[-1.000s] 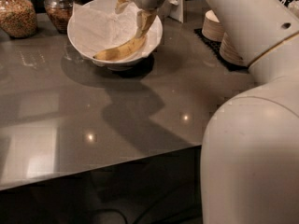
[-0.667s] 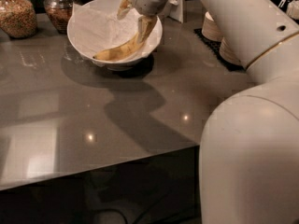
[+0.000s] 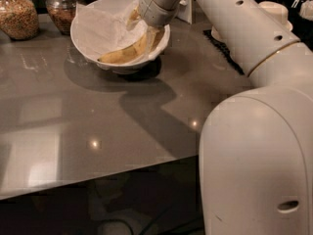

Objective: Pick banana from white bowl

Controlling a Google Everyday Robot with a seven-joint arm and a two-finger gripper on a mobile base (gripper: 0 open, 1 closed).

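Observation:
The white bowl (image 3: 88, 31), lined with crinkled white paper, stands at the back of the grey table. The yellow banana (image 3: 120, 56) lies along the bowl's near inner wall, its right end pointing up toward the rim. My gripper (image 3: 144, 35) reaches down into the right side of the bowl from above. Its translucent amber fingers (image 3: 152, 37) stand apart, one on each side of the banana's right end. The banana rests in the bowl.
Glass jars of grains (image 3: 17, 14) (image 3: 61, 9) stand at the back left behind the bowl. Stacked small paper bowls (image 3: 275, 12) sit on a black mat (image 3: 222, 48) at the back right. My large white arm and base (image 3: 254, 146) fill the right foreground. The table's front edge (image 3: 98, 177) is close.
The gripper has come a little lower into the bowl, closer over the banana's right end. The bowl and banana have not moved.

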